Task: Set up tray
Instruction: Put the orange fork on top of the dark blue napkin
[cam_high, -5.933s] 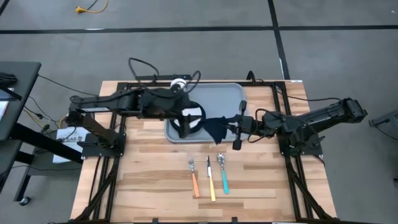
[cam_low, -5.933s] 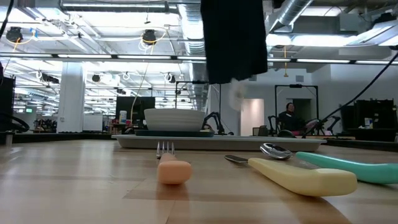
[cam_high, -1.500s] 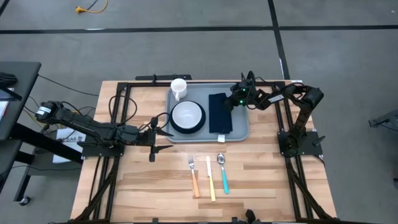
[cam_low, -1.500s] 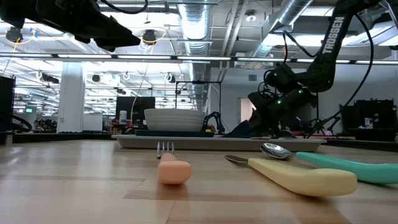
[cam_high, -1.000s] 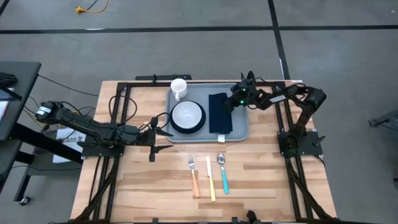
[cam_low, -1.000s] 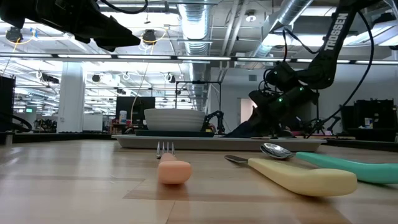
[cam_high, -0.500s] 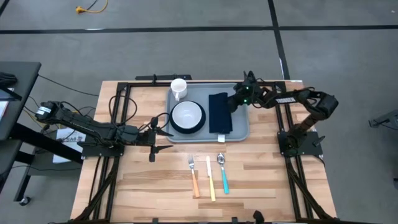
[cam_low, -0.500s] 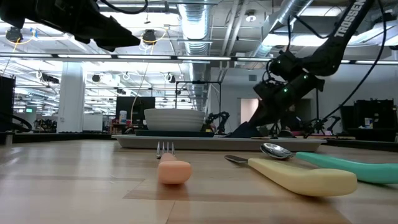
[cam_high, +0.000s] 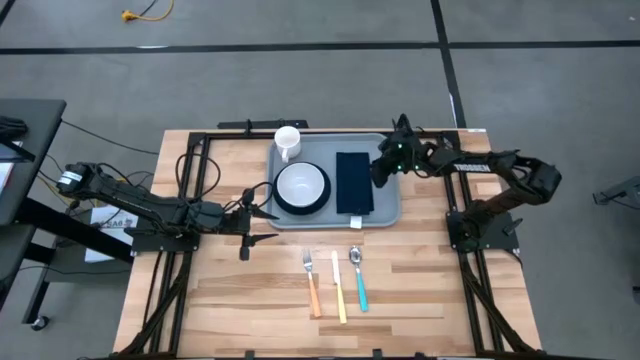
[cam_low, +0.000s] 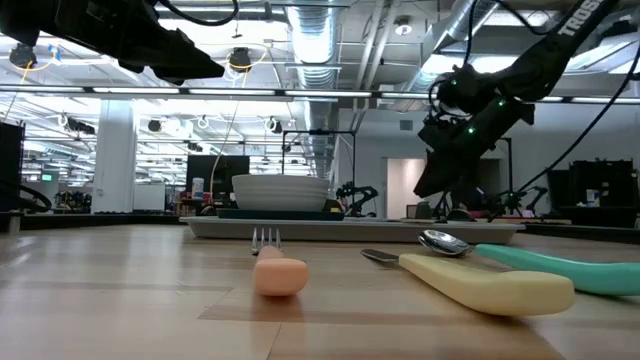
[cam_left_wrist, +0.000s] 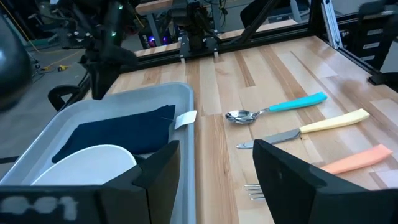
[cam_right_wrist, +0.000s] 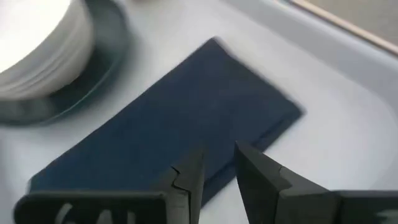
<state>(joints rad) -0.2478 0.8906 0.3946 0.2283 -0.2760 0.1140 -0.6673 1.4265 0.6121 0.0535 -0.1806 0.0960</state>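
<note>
The tray (cam_high: 385, 200) is sitting at the far middle of the desk (cam_high: 240, 300), and on it we are counting one white cup (cam_high: 287, 141), one white bowl (cam_high: 301, 183) resting on one dark plate (cam_high: 277, 199), and one folded navy napkin (cam_high: 354, 181). We are keeping our left gripper (cam_high: 250, 222) half open beside the tray. Our right gripper (cam_high: 381, 172) is hovering over the napkin, fingers narrowly parted and holding nothing. Nearer us, three utensils are lying: one fork (cam_high: 311, 281), one knife (cam_high: 339, 290), one spoon (cam_high: 358, 276).
</note>
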